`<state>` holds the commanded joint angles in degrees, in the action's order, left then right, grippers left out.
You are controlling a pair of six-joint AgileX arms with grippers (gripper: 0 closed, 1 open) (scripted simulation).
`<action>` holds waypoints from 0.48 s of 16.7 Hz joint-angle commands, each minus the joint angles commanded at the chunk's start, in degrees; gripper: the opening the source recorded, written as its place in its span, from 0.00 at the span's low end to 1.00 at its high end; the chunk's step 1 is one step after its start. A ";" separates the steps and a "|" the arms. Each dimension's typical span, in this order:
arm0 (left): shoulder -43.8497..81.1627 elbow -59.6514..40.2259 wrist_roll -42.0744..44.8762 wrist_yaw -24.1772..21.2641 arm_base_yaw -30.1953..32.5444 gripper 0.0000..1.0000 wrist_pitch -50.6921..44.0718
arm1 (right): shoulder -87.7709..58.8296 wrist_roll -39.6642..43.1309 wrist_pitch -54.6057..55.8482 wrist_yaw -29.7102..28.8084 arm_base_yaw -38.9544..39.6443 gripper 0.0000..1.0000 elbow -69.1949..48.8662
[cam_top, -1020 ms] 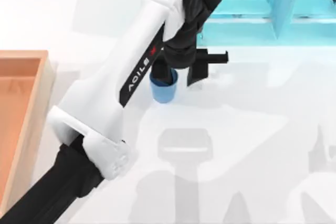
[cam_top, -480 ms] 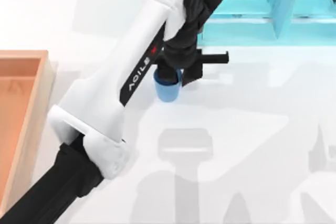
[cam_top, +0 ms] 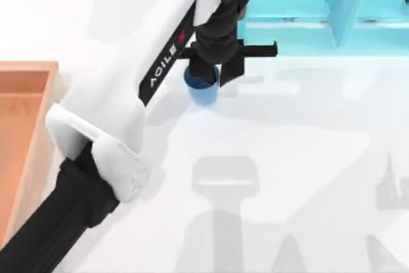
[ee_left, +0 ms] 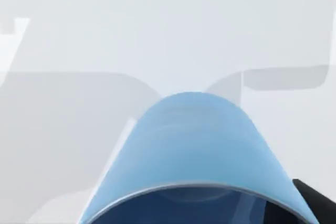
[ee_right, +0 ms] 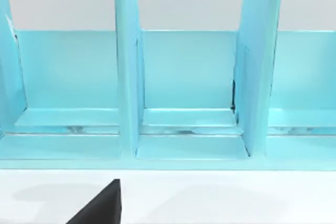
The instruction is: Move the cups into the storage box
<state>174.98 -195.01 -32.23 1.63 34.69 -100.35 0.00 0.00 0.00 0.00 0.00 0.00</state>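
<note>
The left gripper point(cam_top: 211, 75) is clamped on the plain blue tapered cup point(cam_top: 202, 87), jaws squeezing its wall from either side near the rim so it hangs upright for carrying. The cup sits near the top view's middle rear, in front of the turquoise shelf unit point(ee_right: 189, 103) and well apart from the orange-brown wooden storage box point(cam_top: 25, 132) at the table's left edge. Compared with half a second earlier, the fingers have closed and cup and gripper appear raised off the white table point(cam_top: 307, 132). The right arm stays parked facing the shelves; whether its jaws are apart cannot be told.
</note>
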 joint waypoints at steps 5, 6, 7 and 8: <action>-15.28 23.41 2.66 -0.23 -3.19 0.00 8.49 | 0.00 0.00 0.00 0.00 0.00 1.00 0.00; -18.68 29.04 3.31 -0.27 -3.86 0.00 10.32 | 0.00 0.00 0.00 0.00 0.00 1.00 0.00; -22.03 34.72 3.98 -0.31 -4.51 0.00 12.12 | 0.00 0.00 0.00 0.00 0.00 1.00 0.00; -25.28 40.33 4.65 -0.35 -5.15 0.00 13.85 | 0.00 0.00 0.00 0.00 0.00 1.00 0.00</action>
<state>149.69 -154.68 -27.58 1.28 29.54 -86.50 0.00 0.00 0.00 0.00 0.00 0.00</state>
